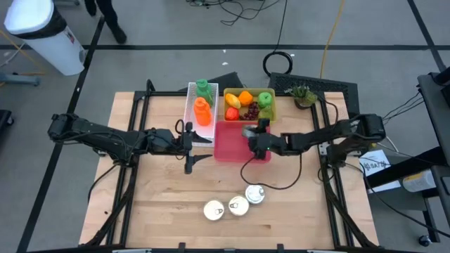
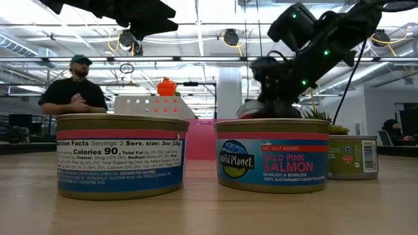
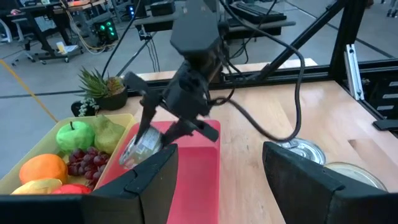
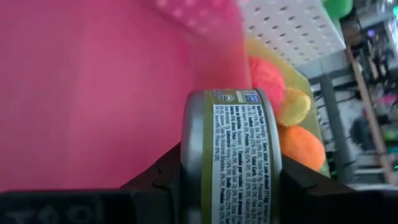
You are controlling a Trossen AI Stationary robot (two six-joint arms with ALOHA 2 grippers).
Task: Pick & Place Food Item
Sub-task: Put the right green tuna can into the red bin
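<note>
Most of the held can point(image 3: 139, 148) behind the right hand's fingers point(image 3: 151, 113); pink bin point(image 3: 198, 174) cut off below.

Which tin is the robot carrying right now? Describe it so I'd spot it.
Find the pink rectangular tray in the middle of the wooden table. Above its far end, the right hand grips a small round metal can. Unlike the three cans standing near the table's front edge, it's lifted and tilted.

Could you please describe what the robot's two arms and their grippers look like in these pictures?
Both arms are dark, nearly black, jointed tubes. The left gripper has two broad, flat, matte black fingers. The right gripper has slim, angular black fingers under a boxy wrist block, with a black cable looping off it. Small green lights glow along the right arm in the low view.
</note>
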